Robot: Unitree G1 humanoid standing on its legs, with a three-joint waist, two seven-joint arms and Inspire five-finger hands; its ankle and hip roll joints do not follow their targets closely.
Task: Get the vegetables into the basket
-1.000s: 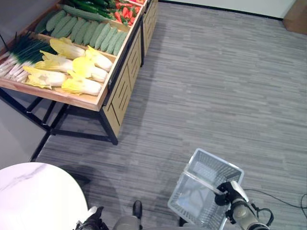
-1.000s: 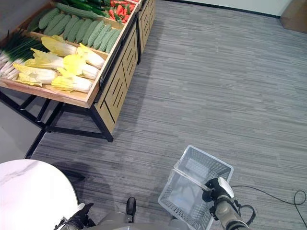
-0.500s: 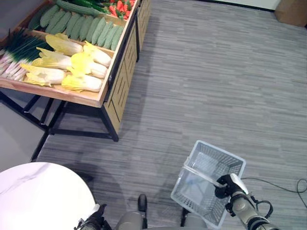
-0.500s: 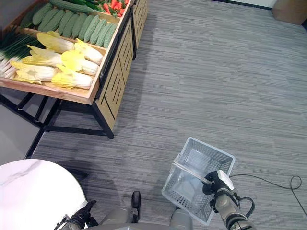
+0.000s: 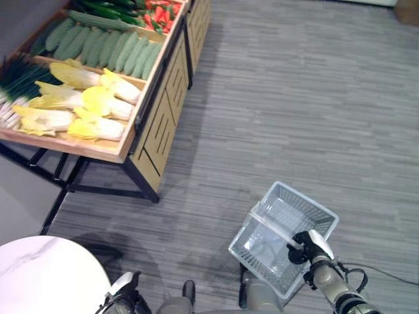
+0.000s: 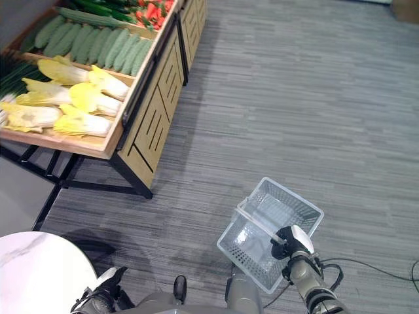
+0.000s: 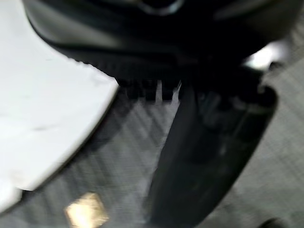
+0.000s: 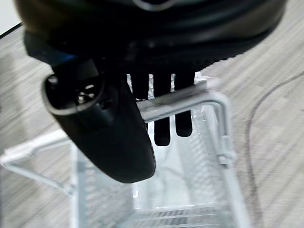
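Round white marble-patterned table: lower left, near the left hand.
Left hand: low beside the table's rim; its fingers are open.
Wooden display stand on a black metal frame: upper left, divided into compartments.
Vegetables on the stand: green onions at far left; pale yellow cabbages in the near compartment; green ridged gourds behind them; dark cucumbers and red peppers farthest back.
Grey striped carpet floor: centre and right.
White plastic basket: lower right, holding no vegetables.
Right hand: fingers hooked round the basket's white handle.
Writing: none legible.
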